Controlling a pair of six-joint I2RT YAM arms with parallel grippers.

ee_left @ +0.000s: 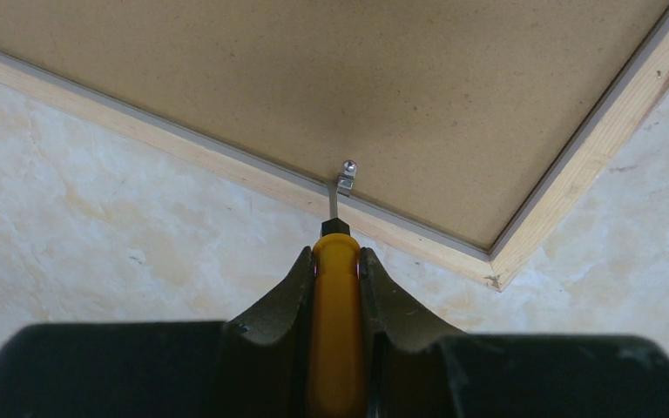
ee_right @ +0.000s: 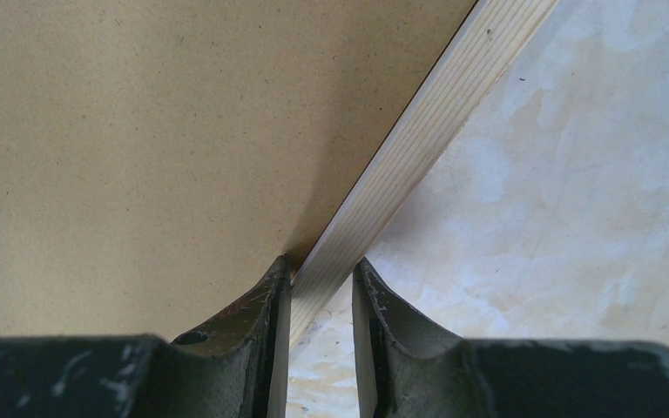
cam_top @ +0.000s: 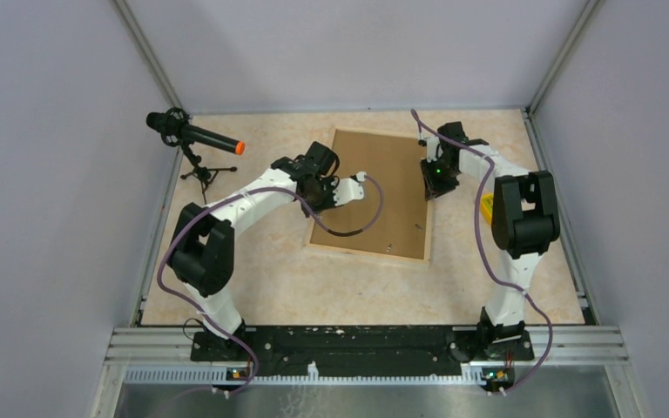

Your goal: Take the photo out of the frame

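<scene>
Overhead view, close wrist cameras — frame (cam_top: 385,174) shared

**Operator:** State the frame's position.

**Technician:** The frame (cam_top: 396,174) lies flat on the table (cam_top: 270,287), reverse side up. It sits from the centre towards the far edge, long sides running near to far, slightly skewed.

**Operator:** Construction?

**Technician:** A plain brown board panel (ee_left: 314,70) fills the opening. Pale wood rails (ee_right: 418,131) border it and meet in a mitred corner. A thin grey strip separates panel and rail.

**Operator:** Fasteners?

**Technician:** One small metal tab (ee_left: 345,178), topped by a screw head, sits at a rail's inner edge.

**Operator:** The photo?

**Technician:** Not visible in any view.
</scene>
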